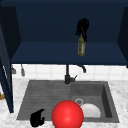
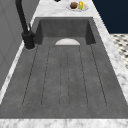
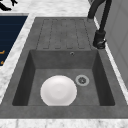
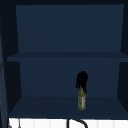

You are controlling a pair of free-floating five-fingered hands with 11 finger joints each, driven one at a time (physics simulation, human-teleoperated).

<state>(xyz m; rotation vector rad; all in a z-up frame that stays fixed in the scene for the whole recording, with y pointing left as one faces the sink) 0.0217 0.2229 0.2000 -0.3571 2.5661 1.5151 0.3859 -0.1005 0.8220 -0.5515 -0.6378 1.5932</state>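
Fingers of our right hand [image 1: 82, 26] are open and point down around the top of the bottle [image 1: 81, 47], not gripping it. In the front view the bottle is right of centre in the upper half of the frame, upright, with its base on or just over the lower shelf [image 1: 50, 53] of the open cabinet; we cannot tell if it touches. In the upper view the same hand [image 4: 82, 79] and bottle [image 4: 81, 101] are in the lower middle of the frame.

We judge the bottle to be glass: stiff, smooth, rather slippery, and fragile if it drops. It is olive green and, if full, its weight sits low. The neck would be a narrow hold, so it may swing; the wider body would give a firmer grip. A pale label is on the body, but we cannot read any writing or brand.

Our left hand [image 1: 37, 118] is at the lower left of the front view, its fingers curled and holding nothing, beside a red ball [image 1: 67, 115].
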